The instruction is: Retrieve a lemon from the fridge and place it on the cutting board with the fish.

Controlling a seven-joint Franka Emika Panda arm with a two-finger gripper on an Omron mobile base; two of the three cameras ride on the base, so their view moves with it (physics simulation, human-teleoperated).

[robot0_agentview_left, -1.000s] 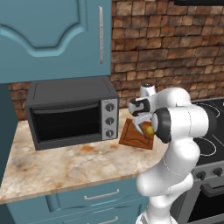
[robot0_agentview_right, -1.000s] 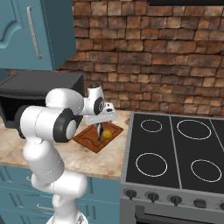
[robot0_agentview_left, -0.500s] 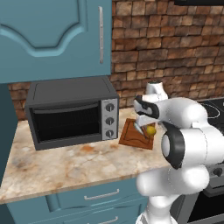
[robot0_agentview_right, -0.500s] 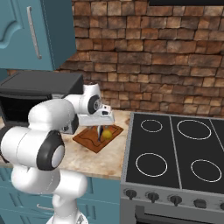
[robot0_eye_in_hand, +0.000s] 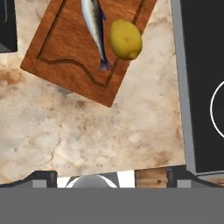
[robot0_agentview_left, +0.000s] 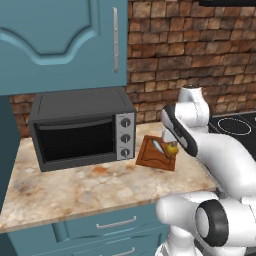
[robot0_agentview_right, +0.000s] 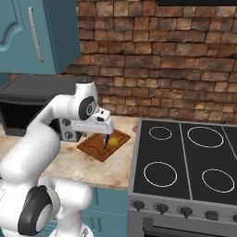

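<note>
We are seeing the fish's (robot0_eye_in_hand: pixel 95 26) head cut off by the frame edge; the round yellow lemon (robot0_eye_in_hand: pixel 125 40) is lying beside it on the wooden cutting board (robot0_eye_in_hand: pixel 65 57), on the mottled counter (robot0_eye_in_hand: pixel 109 135). Our claw (robot0_eye_in_hand: pixel 111 175) is standing wide open, holding nothing.

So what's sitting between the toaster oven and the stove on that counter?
The cutting board, carrying the fish and the lemon, lies between the toaster oven and the stove; both base views show it.
</note>
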